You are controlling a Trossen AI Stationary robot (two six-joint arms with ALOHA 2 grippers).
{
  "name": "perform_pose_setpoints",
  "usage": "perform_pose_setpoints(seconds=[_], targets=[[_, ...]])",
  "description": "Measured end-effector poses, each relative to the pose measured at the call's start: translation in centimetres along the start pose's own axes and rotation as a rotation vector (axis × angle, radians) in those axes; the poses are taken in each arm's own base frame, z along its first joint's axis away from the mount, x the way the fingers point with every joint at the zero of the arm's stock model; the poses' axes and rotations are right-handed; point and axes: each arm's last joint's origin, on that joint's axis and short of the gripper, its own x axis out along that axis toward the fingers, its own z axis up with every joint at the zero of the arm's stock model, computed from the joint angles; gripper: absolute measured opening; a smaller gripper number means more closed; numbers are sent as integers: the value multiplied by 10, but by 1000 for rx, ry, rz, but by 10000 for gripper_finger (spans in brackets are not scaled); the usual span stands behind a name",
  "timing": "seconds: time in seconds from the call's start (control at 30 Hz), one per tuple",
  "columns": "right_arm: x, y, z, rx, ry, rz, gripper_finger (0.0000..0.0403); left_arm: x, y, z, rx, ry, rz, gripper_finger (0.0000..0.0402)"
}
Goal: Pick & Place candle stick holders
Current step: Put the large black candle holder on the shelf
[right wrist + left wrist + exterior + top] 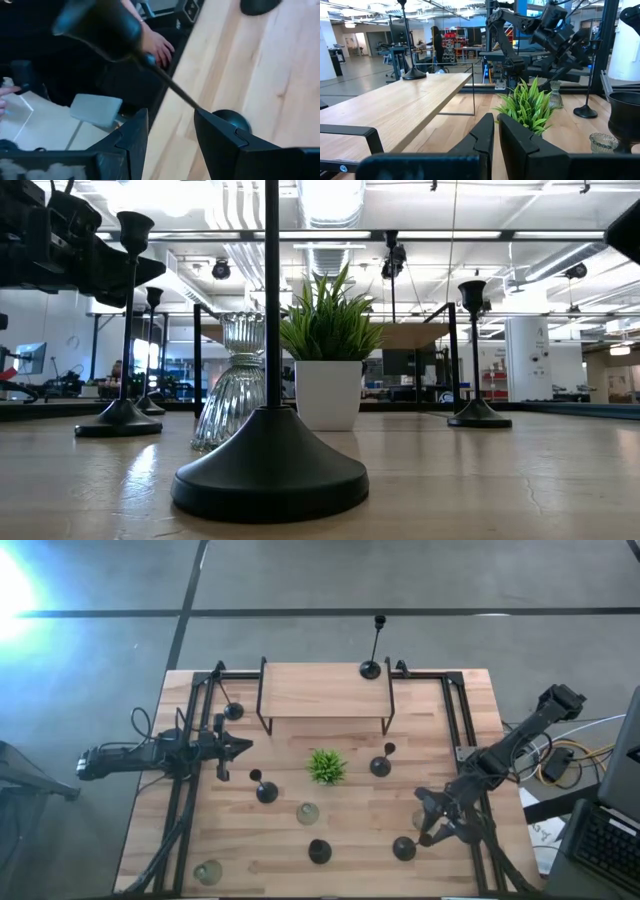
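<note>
1. High view: the wooden table (340, 830) carries a low shelf (325, 690) at the far side, with one black candlestick (372, 668) on it. More black candlesticks stand about a small green plant (326, 766), one near the front edge (319, 851) and one by the right gripper (404, 848). Pale glass holders sit in front of the plant (307, 812) and at the front left corner (207, 872). The left gripper (243, 747) hangs over the table's left side; the right gripper (428, 823) is at the front right

2. Low view: here heights show. One black candlestick (270, 465) fills the foreground, a ribbed glass holder (232, 390) stands just behind it, beside the plant's white pot (328, 393)

3. Left wrist view: the left gripper (496, 125) has its fingers almost pressed together, holding nothing. Past them are the plant (527, 105), the shelf (395, 107) and the other arm (540, 30) beyond

4. Right wrist view: the right gripper (170, 125) has its fingers spread; a black candlestick (165, 80) leans between them, touching neither. A person's hand (155, 45) shows off the table's edge, seen nowhere else
</note>
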Motion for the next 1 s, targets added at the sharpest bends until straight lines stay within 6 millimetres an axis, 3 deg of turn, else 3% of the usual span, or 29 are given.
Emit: perform_pose_setpoints(seconds=[0.33, 0.67, 0.8, 0.93, 1.0], targets=[[17, -5, 2, -4, 0, -39, 137, 0, 0, 0, 0, 0, 0, 32], [27, 4, 15, -19, -53, 12, 135, 0, 0, 0, 0, 1, 0, 32], [28, 10, 23, -28, -52, 34, 104, 0, 0, 0, 0, 1, 0, 32], [28, 13, 27, -70, -51, 39, 35, 0, 0, 0, 0, 1, 0, 32], [27, 15, 28, -92, -55, 42, 22, 0, 0, 0, 0, 0, 0, 32]])
